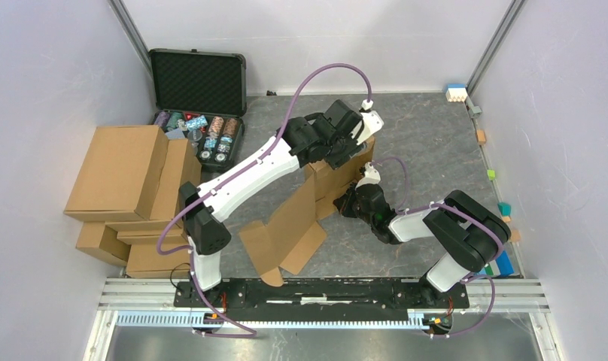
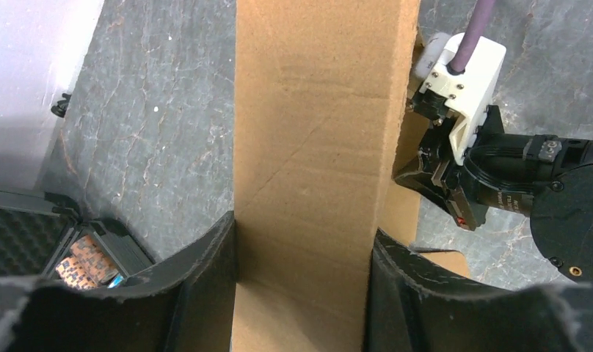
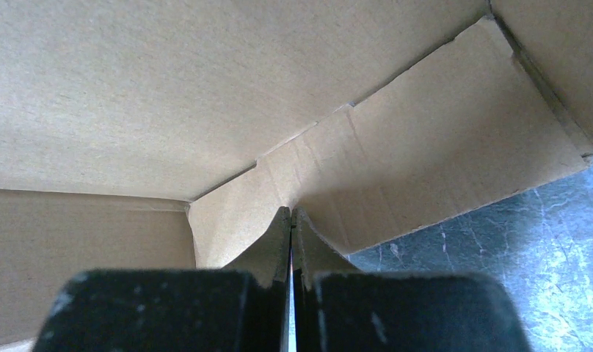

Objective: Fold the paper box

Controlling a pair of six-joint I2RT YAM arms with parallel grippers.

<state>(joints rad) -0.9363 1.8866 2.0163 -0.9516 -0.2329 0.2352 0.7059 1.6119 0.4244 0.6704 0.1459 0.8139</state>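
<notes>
Position: the paper box (image 1: pixel 295 226) sits mid-tabletop (image 1: pixel 436 150), between your two arms. Its near flaps lie flat toward the bases, and its far end is raised into upright walls.
Left jaws: the left gripper (image 2: pixel 302 246) comes in from above and straddles an upright panel. The jaws are set about half wide, one on each edge, both seeming to touch the cardboard. I read that as a grip on the panel.
Why there: taking the panel from the top lets you hold that wall upright while the rest is worked.
Right jaws: the right gripper (image 3: pixel 290 220) is closed tight with nothing between the jaws. Its tip is nosed into an inner corner where a creased flap meets the wall.
Why closed: a closed tip makes a blunt pusher, suited to pressing a flap along its crease from inside.
Stage: early to middle, by my reading, with the walls partly up and the near flaps unfolded.
Risk: if you push harder with the right than the left can resist, the sheet may slide or the wall may buckle.
Bystanders: the pile of cartons (image 1: pixel 124 180) and the black case (image 1: pixel 199 79) sit well off to the left, apart from the work.
</notes>
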